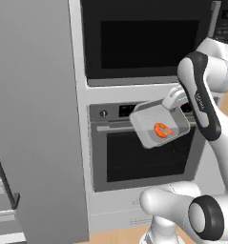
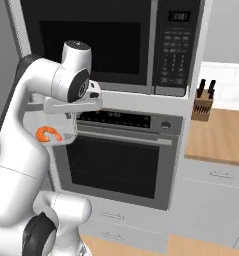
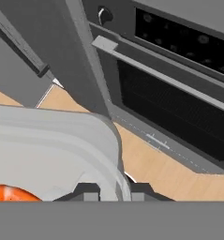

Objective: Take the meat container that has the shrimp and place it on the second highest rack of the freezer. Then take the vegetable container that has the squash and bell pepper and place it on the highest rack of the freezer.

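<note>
— What is seen closest to the camera?
— A pale container [image 3: 52,140] is pinched at its rim between the gripper [image 3: 112,191] tips, and an orange-red shrimp [image 3: 10,193] is glimpsed inside at the lower left.
— And beyond it?
— The black oven door [image 3: 169,110] with its grey bar handle [image 3: 151,70] is seen above a wooden floor [image 3: 155,168] — a grey freezer door [image 3: 80,56] edge is seen to its left.

A home kitchen is shown. A black wall oven [image 2: 116,160] is built into pale cabinets, and a microwave [image 2: 108,42] is set just above it, at 12 o'clock. At 3 o'clock a wooden counter [image 2: 218,135] is seen, with a knife block [image 2: 202,105] stood on it. A wooden floor [image 3: 151,164] is laid below, and a tall grey freezer door [image 1: 36,119] is seen at 9 o'clock.
</note>
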